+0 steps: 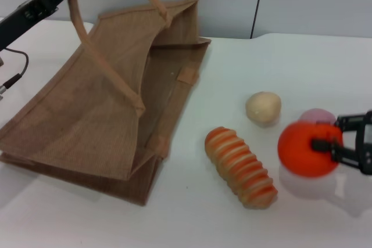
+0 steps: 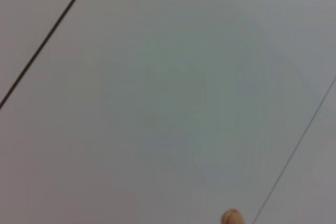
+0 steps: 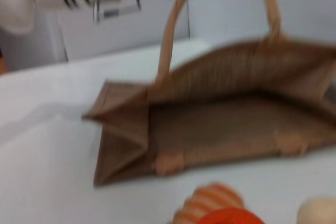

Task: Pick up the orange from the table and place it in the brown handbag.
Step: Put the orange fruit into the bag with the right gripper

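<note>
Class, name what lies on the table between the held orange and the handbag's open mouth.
In the head view, the striped roll lies between the orange and the brown handbag.

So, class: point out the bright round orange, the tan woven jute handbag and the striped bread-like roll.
bright round orange [image 1: 303,150], head view, its front face.
tan woven jute handbag [image 1: 75,117], head view, near side panel.
striped orange-and-cream roll [image 1: 239,166], head view, its middle.
</note>
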